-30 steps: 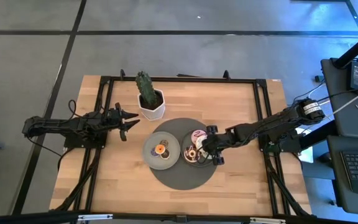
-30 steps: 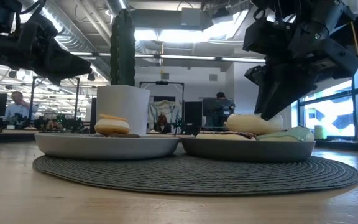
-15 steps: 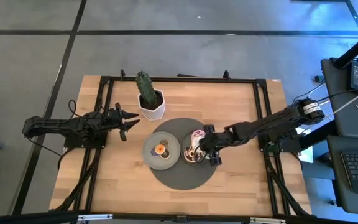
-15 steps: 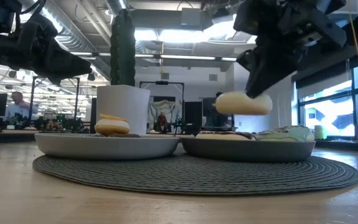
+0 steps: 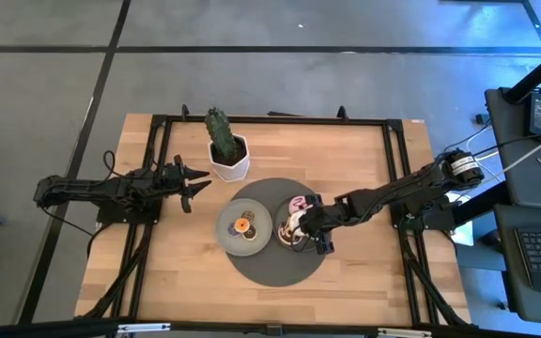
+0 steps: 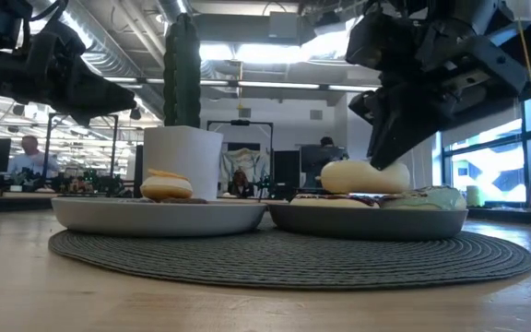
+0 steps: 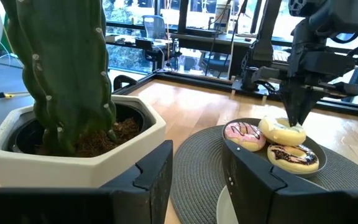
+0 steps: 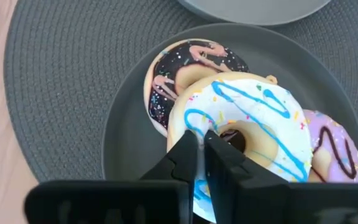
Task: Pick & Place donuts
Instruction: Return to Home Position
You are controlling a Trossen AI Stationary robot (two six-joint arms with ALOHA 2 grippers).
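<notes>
The right gripper (image 8: 202,138) hangs over the dark gray plate (image 8: 123,143) on the round woven mat (image 8: 55,87). Its fingers are drawn close together, pinching the white donut (image 8: 253,118) beside its hole. This blue-striped ring lies nearly flat with the hole facing up, propped on the chocolate donut (image 8: 166,81) and the pink donut (image 8: 334,149). The left gripper (image 5: 198,183) waits near the potted cactus (image 5: 225,150), fingers spread.
</notes>
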